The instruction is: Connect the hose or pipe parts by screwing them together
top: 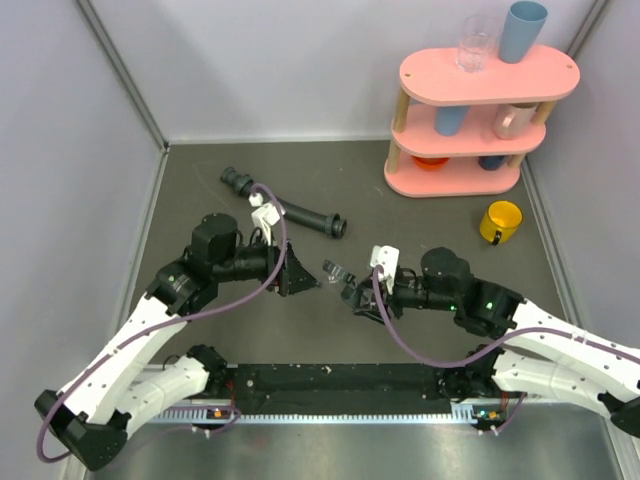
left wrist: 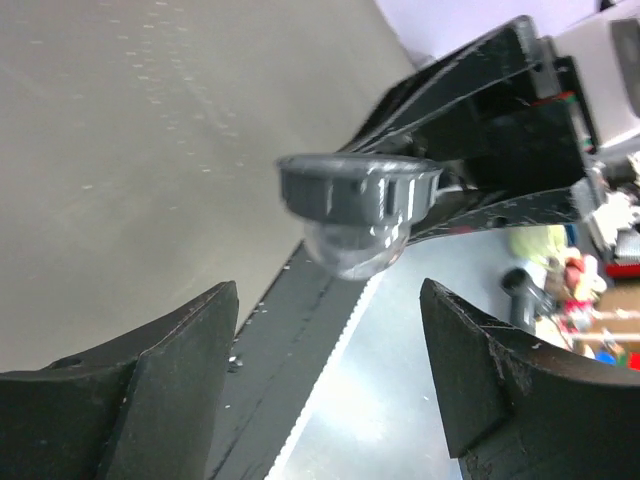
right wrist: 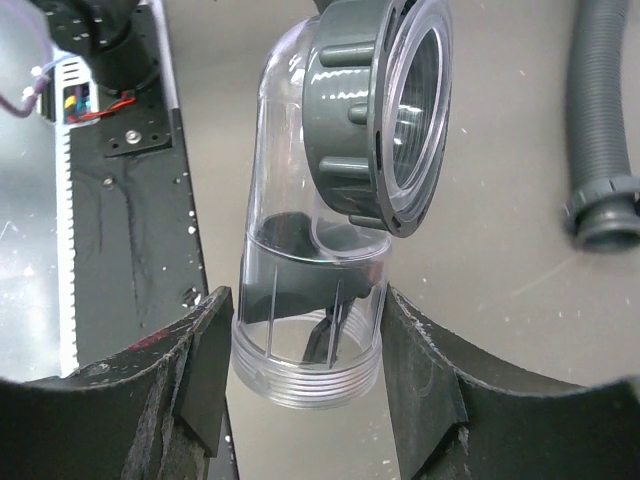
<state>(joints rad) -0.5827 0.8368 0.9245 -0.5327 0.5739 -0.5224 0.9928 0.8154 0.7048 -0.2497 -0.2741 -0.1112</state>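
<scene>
The long black ribbed hose (top: pixel 285 207) lies on the table at the back, apart from both grippers; its cuffed end (right wrist: pixel 605 215) shows at the right of the right wrist view. My right gripper (top: pixel 352 292) (right wrist: pixel 305 370) is shut on the threaded lower end of a clear elbow fitting (right wrist: pixel 300 290) with a dark-grey ring nut (right wrist: pixel 360 110) on top. My left gripper (top: pixel 306 281) (left wrist: pixel 330 370) stands open, facing the elbow fitting (left wrist: pixel 357 200) a short way ahead, with nothing between its fingers.
A pink three-tier shelf (top: pixel 484 80) with cups and a glass stands at the back right. In front of it is a yellow mug (top: pixel 501 221). The black base rail (top: pixel 330 380) runs along the near edge. Grey walls close in both sides.
</scene>
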